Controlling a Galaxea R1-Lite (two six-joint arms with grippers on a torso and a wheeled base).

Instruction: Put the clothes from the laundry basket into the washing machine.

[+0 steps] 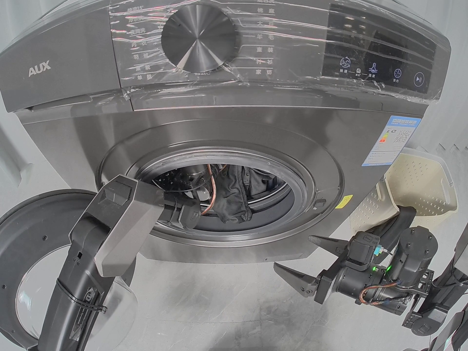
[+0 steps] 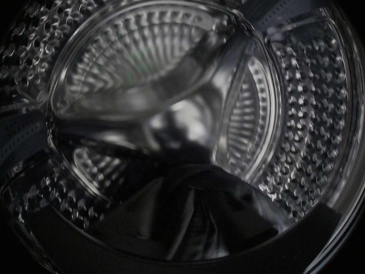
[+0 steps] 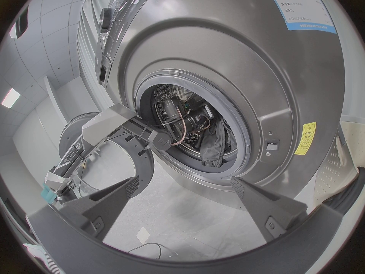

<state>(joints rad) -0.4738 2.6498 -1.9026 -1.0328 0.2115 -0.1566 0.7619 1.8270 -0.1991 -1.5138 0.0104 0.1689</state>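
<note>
Clothes at the washer's mouth: a dark garment (image 1: 234, 196) hangs just inside the round opening of the washing machine (image 1: 292, 137), at the front of the drum (image 2: 304, 96). My left claw (image 3: 207, 118) is inside the drum beside it; whether it is open or closed I cannot tell. My right claw (image 1: 295, 253) hovers spread wide and empty before the machine's lower right corner, near the laundry basket (image 1: 424, 181). The door (image 1: 34, 230) stands open at the machine's left.
</note>
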